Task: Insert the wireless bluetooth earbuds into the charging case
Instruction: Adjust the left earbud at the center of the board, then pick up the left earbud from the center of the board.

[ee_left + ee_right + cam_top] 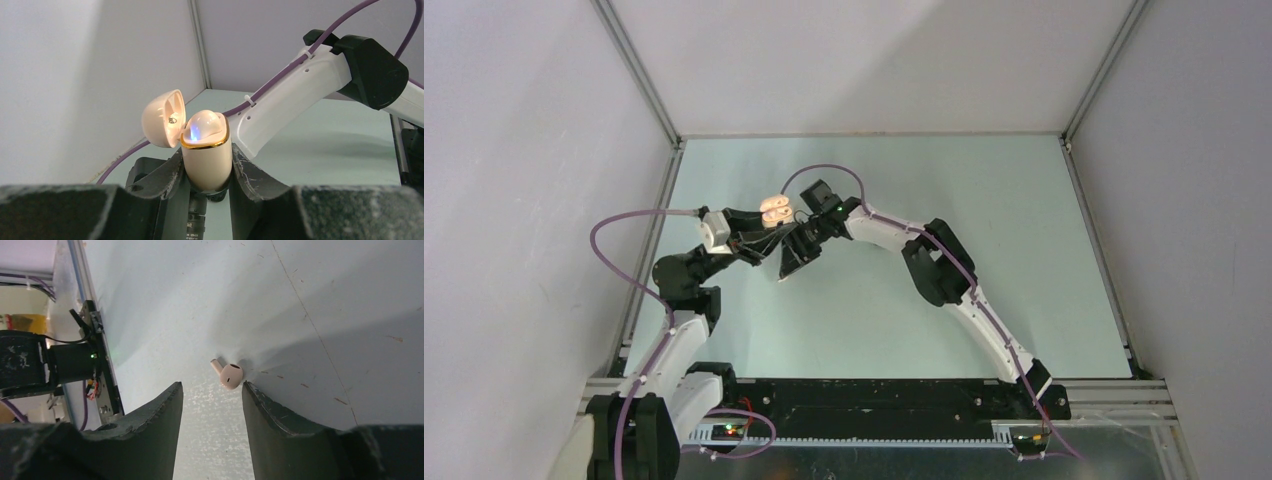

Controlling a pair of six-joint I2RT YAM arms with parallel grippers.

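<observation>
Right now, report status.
Left gripper shut on charging case, lid open. Right gripper open, above cream-white earbud lying on table. Nothing in the way.

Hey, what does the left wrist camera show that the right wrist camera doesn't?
Only the left wrist view: the charging case, lid open and a blue light glowing, clamped in the left gripper, with the right arm behind. Only the right wrist view: one cream earbud lying on the table just beyond the open right gripper. Both show that pale green table.
</observation>
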